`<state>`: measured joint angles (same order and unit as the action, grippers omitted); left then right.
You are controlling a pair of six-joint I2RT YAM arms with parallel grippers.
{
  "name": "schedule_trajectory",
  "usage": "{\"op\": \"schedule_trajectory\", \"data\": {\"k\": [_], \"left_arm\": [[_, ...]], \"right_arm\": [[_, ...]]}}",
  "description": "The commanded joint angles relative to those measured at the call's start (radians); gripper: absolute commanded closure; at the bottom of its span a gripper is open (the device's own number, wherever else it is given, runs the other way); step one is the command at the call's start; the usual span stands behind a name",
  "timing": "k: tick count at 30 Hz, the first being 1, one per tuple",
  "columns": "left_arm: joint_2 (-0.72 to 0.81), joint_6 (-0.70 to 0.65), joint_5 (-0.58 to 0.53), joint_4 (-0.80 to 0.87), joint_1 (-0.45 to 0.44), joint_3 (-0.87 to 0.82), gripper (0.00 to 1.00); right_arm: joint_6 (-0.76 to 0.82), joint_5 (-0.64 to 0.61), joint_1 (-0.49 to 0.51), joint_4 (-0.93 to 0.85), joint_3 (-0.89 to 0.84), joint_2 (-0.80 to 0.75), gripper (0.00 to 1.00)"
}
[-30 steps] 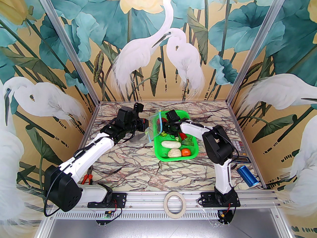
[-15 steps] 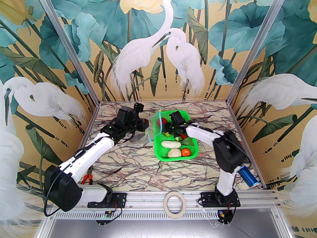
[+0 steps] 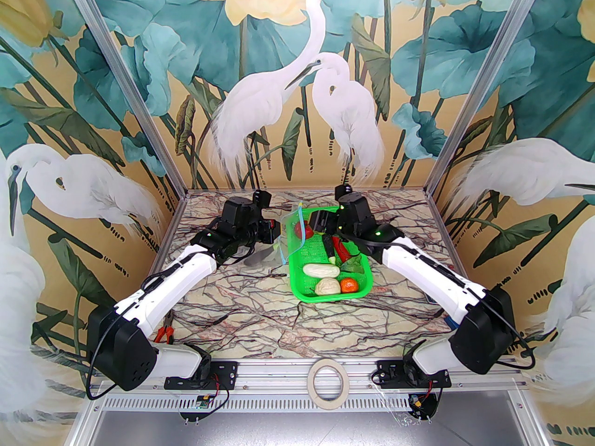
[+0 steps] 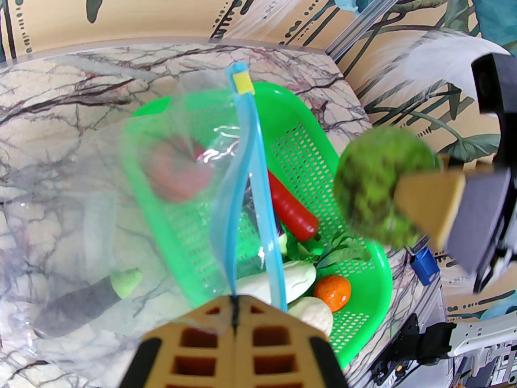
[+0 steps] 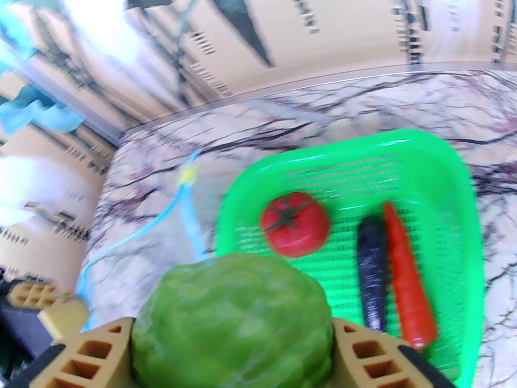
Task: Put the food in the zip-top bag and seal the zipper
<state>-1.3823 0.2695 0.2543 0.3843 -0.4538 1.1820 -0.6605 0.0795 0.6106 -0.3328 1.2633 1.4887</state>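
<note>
My left gripper (image 4: 234, 321) is shut on one end of the zip-top bag's mouth and holds it beside the basket. The light-blue zipper (image 4: 258, 200) runs up to a yellow slider tab (image 4: 241, 82). A dark eggplant (image 4: 76, 309) lies inside the bag. My right gripper (image 5: 232, 338) is shut on a round green vegetable (image 4: 375, 176) and hangs above the basket's far end, right of the bag's mouth. In the basket lie a tomato (image 5: 295, 222), another eggplant (image 5: 371, 269), a red chili (image 5: 408, 281), a white gourd (image 3: 320, 270), a pale cabbage (image 3: 327, 286), an orange (image 3: 349, 285) and a leafy green (image 3: 354, 263).
The green mesh basket (image 3: 367, 286) stands on the marble table at the middle back. Red-handled pliers (image 3: 163, 333) lie near the left arm's base. A tape roll (image 3: 328, 381) sits on the front rail. A blue cylinder (image 4: 424, 265) lies to the right. Painted walls close in three sides.
My right gripper has risen out of the basket with the green vegetable and moved toward the back, and its elbow has swung far out to the right. The left arm has barely moved.
</note>
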Motion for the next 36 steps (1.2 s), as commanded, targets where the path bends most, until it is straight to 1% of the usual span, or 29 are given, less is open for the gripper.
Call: {"op": "schedule_trajectory", "data": {"k": [1, 9, 14, 17, 18, 21, 22, 27, 31, 32, 33, 36], "left_arm": [[-0.011, 0.008, 0.023, -0.002, -0.003, 0.031, 1.0], [-0.013, 0.024, 0.048, -0.011, -0.003, 0.035, 1.0], [-0.002, 0.04, 0.07, -0.032, -0.003, 0.033, 1.0], [0.0, 0.041, 0.074, -0.032, -0.003, 0.034, 1.0], [-0.002, 0.042, 0.075, -0.032, -0.003, 0.034, 1.0], [-0.004, 0.044, 0.079, -0.035, -0.003, 0.03, 1.0], [-0.004, 0.044, 0.079, -0.037, -0.003, 0.027, 1.0], [-0.001, 0.048, 0.081, -0.04, -0.004, 0.022, 1.0], [-0.001, 0.045, 0.08, -0.038, -0.003, 0.022, 1.0], [-0.001, 0.046, 0.081, -0.036, -0.004, 0.022, 1.0], [-0.001, 0.045, 0.08, -0.036, -0.003, 0.021, 1.0], [-0.001, 0.045, 0.08, -0.035, -0.003, 0.019, 1.0]], "right_arm": [[-0.001, 0.076, 0.033, 0.051, 0.014, 0.032, 0.62], [-0.008, 0.11, 0.086, 0.083, 0.085, 0.161, 0.61], [-0.019, 0.137, 0.091, 0.082, 0.113, 0.236, 0.57], [-0.024, 0.153, 0.098, 0.084, 0.13, 0.271, 0.5], [-0.024, 0.161, 0.099, 0.083, 0.14, 0.28, 0.46], [-0.021, 0.172, 0.107, 0.07, 0.163, 0.298, 0.31], [-0.018, 0.175, 0.109, 0.066, 0.166, 0.301, 0.29], [-0.009, 0.174, 0.11, 0.052, 0.176, 0.3, 0.21], [0.005, 0.163, 0.11, 0.037, 0.176, 0.288, 0.19], [0.008, 0.163, 0.11, 0.034, 0.177, 0.284, 0.13], [0.011, 0.16, 0.109, 0.03, 0.178, 0.279, 0.11], [0.02, 0.156, 0.109, 0.024, 0.176, 0.264, 0.1]]}}
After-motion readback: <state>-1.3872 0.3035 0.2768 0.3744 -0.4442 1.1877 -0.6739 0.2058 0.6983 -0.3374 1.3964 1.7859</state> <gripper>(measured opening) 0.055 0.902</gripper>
